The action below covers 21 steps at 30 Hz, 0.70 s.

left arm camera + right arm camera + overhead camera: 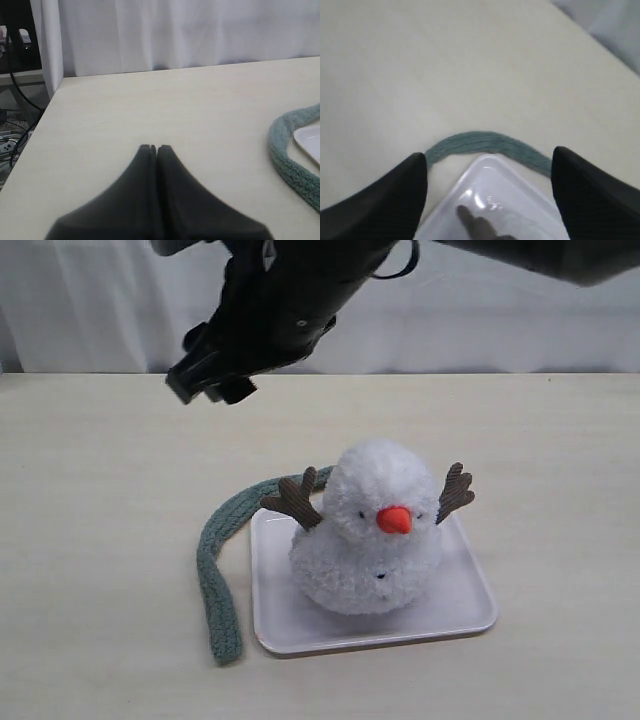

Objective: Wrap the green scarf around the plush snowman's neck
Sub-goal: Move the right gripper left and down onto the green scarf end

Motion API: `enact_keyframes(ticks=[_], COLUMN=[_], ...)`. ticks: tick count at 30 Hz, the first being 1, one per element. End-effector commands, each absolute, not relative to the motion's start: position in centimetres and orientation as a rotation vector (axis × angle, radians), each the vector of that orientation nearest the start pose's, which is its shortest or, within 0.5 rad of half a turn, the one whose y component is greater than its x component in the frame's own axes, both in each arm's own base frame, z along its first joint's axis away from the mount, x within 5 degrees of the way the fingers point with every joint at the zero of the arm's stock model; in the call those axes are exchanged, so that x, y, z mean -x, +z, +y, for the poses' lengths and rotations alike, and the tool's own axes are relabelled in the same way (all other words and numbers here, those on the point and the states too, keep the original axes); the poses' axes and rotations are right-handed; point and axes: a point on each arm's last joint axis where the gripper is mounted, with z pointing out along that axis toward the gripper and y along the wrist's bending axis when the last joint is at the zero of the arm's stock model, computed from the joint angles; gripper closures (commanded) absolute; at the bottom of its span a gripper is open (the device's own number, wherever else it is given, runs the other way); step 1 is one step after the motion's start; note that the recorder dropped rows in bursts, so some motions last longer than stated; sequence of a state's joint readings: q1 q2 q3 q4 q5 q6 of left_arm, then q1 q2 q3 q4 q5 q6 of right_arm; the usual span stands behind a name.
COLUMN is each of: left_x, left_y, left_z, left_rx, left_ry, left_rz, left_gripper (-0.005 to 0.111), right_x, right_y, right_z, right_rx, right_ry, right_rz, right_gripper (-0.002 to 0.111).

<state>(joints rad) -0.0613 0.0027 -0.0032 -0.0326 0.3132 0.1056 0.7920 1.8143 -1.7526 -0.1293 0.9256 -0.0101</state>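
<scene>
My right hand (pixel 490 155) hangs spread wide, holding nothing. Beneath its fingers the green scarf (pixel 475 142) bends round a corner of the white tray (pixel 495 187). The snowman (pixel 370 530) sits on that tray, neck still bare. My left hand (pixel 154 148) is pressed together, empty, with the green scarf off beside it.

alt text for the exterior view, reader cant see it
A white plush snowman with an orange nose sits upright on a white tray, not yet wearing the green scarf, which lies on the beige table curving from behind it down the tray's side at the view's left. A black robot arm reaches in from the top.
</scene>
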Motion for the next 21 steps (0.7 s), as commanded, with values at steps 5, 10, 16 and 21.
enact_keyframes(ticks=[5, 10, 16, 21], left_x=[-5.4, -5.4, -5.4, -5.4], left_y=[18.6, 18.6, 18.6, 18.6], left_z=[-0.5, -0.5, -0.5, -0.5], left_rx=[-0.136, -0.136, -0.136, -0.136], left_ry=[-0.003, -0.003, -0.003, -0.003], left_rz=[1.782, 1.782, 1.782, 1.782], left_gripper=[0.107, 0.107, 0.107, 0.107], right_x=[-28.9, -28.5, -28.0, -28.3], right_y=[29.6, 25.5, 22.3, 20.0], right_z=[32.0, 34.3, 35.8, 36.3], right_rx=[1.128, 1.208, 1.259, 1.246], right_ry=[0.28, 0.262, 0.256, 0.252], right_rz=[2.456, 2.524, 2.574, 2.63], right_gripper=[0.043, 0.043, 0.043, 0.043])
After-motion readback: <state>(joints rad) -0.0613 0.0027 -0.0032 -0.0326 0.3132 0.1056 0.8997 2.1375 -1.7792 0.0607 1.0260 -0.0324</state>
